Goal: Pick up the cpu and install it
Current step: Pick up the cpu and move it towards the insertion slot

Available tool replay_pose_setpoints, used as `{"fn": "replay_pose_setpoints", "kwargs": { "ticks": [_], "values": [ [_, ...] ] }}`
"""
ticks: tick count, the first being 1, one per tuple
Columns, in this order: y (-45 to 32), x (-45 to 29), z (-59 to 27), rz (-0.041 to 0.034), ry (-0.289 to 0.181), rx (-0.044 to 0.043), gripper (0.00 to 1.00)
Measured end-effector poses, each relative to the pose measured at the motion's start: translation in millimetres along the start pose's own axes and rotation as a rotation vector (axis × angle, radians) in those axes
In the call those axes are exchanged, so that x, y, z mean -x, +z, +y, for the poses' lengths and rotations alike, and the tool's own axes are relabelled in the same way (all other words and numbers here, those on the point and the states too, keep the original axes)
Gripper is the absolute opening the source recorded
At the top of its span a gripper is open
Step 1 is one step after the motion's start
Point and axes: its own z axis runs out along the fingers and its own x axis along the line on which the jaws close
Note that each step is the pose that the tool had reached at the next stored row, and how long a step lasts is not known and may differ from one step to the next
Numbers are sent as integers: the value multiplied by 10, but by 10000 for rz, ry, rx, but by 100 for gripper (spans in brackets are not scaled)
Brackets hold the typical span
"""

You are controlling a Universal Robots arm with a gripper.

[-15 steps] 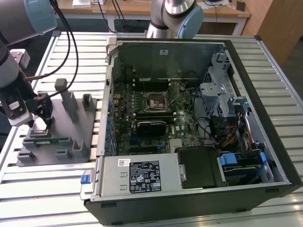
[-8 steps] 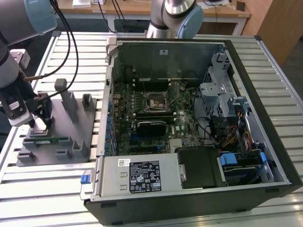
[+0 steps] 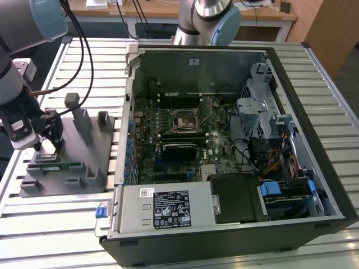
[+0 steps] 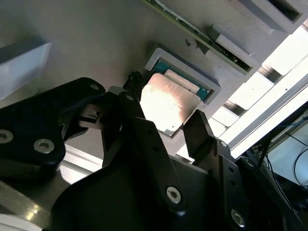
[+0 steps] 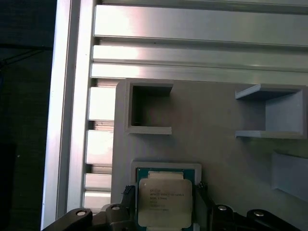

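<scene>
Exterior view's left: gripper (image 3: 47,144) low over the grey holder tray (image 3: 84,168). Second wrist view: fingers (image 4: 134,120) spread narrowly, straddling the cpu (image 4: 168,103), flat in its tray pocket, directly between them. First wrist view: cpu (image 5: 165,202) centred under the gripper (image 5: 163,187), contact unclear.

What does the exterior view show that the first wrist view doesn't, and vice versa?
Exterior view: the open computer case lying on its side, its motherboard with the socket near the middle, and the arm reaching down at the exterior view's left.
First wrist view: the cpu close up, metal top plate facing up, lying flat in a square recess.
Both: the grey fixture, the slatted aluminium table, and the end effector down at the fixture.
</scene>
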Motion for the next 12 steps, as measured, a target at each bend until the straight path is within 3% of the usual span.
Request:
{"fn": "replay_pose_setpoints", "kwargs": {
  "ticks": [12],
  "values": [
    [-9, -1, -15, -4, -1, -1, 60]
  ]
}}
